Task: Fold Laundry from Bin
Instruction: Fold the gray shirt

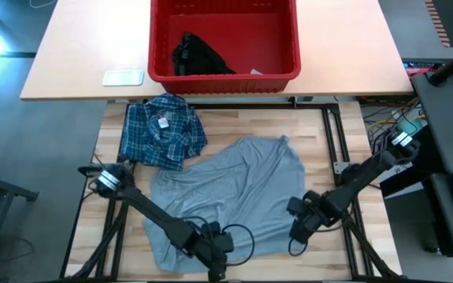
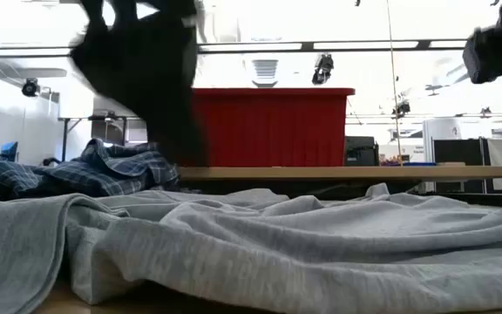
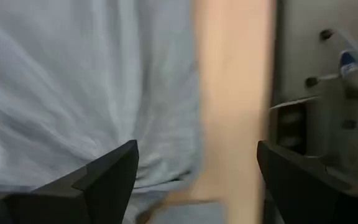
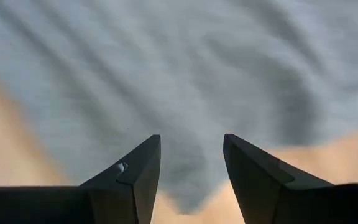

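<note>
my left gripper point(image 1: 217, 255) is down at the near edge of the table, at the bottom edge of the grey t-shirt point(image 1: 226, 200). its fingers are wide apart and there is nothing between them. in my left wrist view i see the grey cloth on one side and bare wood on the other, so the hem runs right under this hand.

my right gripper point(image 1: 299, 228) is at the right side of the same shirt, near its edge. its fingers are about half open and they hold nothing. in my right wrist view the grey cloth is just ahead of the tips, with wood showing at both sides.

the shirt lies flat but wrinkly in the middle of the table. its long way runs from the near left corner up toward the far right. the plaid shirt point(image 1: 162, 130) is folded up at the far left, touching the grey one. the red bin point(image 1: 222, 75) sits on the far table, and a small black garment point(image 1: 199, 56) is inside it.

i think the next job is to grab the grey shirt and fold it. the near hem is closest to my left hand and the right side is closest to my right hand, so each hand should pinch the edge right by it
</note>
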You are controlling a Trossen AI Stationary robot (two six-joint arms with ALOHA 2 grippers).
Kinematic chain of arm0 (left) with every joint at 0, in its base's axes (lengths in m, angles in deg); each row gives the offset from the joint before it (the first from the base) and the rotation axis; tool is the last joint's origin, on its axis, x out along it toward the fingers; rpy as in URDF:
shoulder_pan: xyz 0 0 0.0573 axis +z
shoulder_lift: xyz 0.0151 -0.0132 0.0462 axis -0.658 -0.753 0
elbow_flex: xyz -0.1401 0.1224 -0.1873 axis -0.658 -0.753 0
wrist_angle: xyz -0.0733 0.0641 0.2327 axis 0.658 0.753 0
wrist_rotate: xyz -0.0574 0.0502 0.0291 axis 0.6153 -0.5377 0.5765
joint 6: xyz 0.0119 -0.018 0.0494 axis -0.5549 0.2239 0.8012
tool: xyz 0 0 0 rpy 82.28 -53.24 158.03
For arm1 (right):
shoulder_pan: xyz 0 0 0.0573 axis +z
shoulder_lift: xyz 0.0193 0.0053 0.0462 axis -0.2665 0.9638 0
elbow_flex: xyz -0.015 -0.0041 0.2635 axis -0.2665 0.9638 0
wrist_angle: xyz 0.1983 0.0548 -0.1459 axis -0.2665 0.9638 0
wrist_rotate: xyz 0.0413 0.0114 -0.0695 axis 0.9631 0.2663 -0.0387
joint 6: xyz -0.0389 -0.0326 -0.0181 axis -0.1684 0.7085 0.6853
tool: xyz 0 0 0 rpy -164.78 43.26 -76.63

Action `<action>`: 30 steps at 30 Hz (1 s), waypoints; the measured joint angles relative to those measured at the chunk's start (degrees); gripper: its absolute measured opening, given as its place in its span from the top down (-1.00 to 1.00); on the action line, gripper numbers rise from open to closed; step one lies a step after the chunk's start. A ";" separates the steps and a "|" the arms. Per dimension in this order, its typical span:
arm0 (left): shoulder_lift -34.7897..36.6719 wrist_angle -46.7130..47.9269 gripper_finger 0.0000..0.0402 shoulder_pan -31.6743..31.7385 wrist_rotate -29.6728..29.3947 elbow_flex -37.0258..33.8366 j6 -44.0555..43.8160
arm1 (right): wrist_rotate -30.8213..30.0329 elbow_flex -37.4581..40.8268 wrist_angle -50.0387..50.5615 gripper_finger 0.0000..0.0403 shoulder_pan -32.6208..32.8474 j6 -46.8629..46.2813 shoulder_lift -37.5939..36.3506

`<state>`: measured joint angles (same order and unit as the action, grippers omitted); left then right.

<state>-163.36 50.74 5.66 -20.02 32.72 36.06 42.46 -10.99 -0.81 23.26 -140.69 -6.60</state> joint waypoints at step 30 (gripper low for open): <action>-0.20 -1.59 -0.55 -15.54 6.54 -8.10 -17.06 | 8.20 -11.72 6.74 0.16 10.52 -8.38 4.35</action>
<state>-163.56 49.15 -9.88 -13.48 24.62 19.00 50.65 -22.71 5.93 33.78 -149.07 -2.25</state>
